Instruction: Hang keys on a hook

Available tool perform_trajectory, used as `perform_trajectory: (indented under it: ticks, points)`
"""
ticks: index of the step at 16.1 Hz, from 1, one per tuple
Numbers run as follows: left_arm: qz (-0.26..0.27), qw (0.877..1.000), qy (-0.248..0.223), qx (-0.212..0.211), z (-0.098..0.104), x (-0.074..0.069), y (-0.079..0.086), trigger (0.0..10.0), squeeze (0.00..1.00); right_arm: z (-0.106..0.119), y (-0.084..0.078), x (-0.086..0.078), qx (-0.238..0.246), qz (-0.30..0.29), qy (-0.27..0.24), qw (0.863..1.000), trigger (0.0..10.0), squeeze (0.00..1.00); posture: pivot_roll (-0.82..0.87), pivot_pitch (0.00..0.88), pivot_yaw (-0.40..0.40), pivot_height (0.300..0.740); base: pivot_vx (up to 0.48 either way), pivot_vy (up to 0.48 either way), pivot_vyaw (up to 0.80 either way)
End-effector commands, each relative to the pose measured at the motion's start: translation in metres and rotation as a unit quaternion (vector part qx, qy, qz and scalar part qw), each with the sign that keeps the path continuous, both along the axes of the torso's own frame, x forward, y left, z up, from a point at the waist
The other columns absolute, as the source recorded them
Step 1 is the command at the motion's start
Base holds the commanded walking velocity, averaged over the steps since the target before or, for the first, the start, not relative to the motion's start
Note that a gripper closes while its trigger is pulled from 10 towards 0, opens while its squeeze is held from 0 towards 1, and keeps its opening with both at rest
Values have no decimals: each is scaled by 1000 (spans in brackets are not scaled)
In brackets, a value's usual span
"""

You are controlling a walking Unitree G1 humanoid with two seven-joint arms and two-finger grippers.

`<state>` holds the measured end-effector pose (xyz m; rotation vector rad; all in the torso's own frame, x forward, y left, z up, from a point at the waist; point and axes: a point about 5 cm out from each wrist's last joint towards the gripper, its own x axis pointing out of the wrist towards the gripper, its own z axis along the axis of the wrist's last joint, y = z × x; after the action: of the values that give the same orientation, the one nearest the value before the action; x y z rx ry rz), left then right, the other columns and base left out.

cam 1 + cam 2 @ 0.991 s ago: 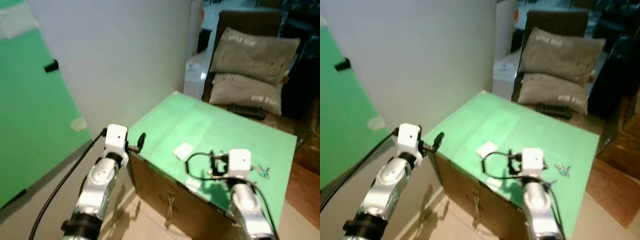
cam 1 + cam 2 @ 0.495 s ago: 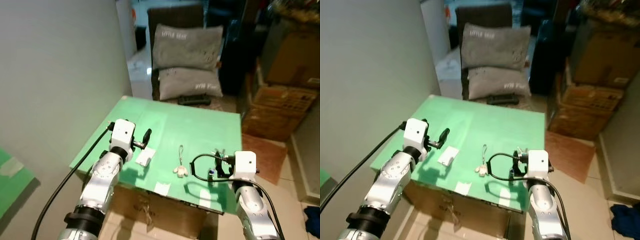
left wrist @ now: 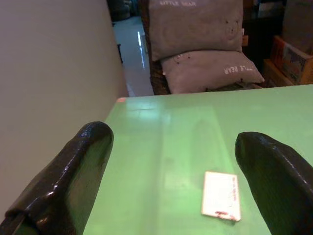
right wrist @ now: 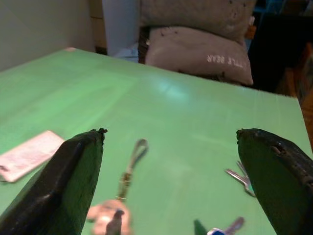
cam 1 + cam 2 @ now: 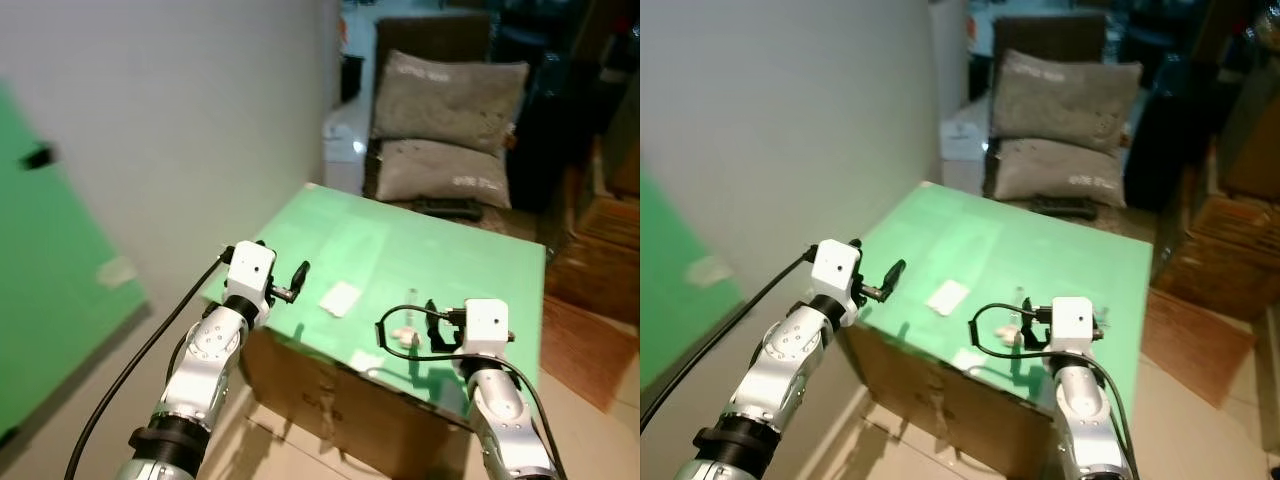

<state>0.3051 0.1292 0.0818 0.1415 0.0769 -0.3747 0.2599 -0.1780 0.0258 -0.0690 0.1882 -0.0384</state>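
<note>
A keyring with a pale charm [image 5: 403, 337] and a thin strap [image 4: 134, 154] lies near the front of the green tabletop [image 5: 450, 250]. Silver keys [image 4: 240, 178] lie on the tabletop beside it. My right gripper [image 4: 171, 137] hovers open to the right of the charm, fingers spread wide with nothing between them. My left gripper [image 3: 173, 142] is open too, over the table's left front corner and facing a white card [image 3: 221, 195]. A small black hook [image 5: 38, 156] sticks out of the green wall panel [image 5: 50, 280] far to the left.
The table is a cardboard box [image 5: 330, 400] with a green top. Behind it, two grey pillows [image 5: 450, 100] sit on a dark chair, with a black remote [image 5: 447, 208] in front of them. Brown cardboard boxes [image 5: 1230, 240] stand at the right. A grey wall [image 5: 200, 120] rises to the left.
The whole picture has swung sideways, so the camera turned; the green panel and hook are back in sight. Both grippers stay open over the table's front.
</note>
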Motion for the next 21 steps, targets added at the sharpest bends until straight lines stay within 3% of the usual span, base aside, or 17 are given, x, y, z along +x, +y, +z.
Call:
perform_trajectory:
  ticks: [1, 6, 12, 14, 21]
  points:
    - [-12, 1000, -8, 7, 2, 0, -1, 10000, 0, 1, 6, 1, 2, 9, -3, 1000, 10000, 0, -72, 0, 79, 740, 480, 0, 0]
    - [10, 999, 7, 52, -7, 2, 0, 10000, 0, -3, 4, -3, 8, 2, 6, 1000, 10000, 0, -78, 0, 84, 700, 96, 0, 0]
    - [4, 999, 12, 34, -4, 10, -5, 10000, 0, -1, 3, -3, 4, -3, -6, 1000, 10000, 0, -87, 0, 86, 682, 0, 0, 0]
    - [3, 1000, 8, 26, 1, 16, -9, 10000, 0, -1, 5, -3, 7, 0, -4, 1000, 10000, 0, -92, 0, 91, 682, 0, 0, -550]
    - [10, 1000, 7, 22, 0, 17, -9, 10000, 0, 2, 4, -3, 3, -6, -14, 1000, 10000, 0, -100, 0, 96, 682, 0, 0, -375]
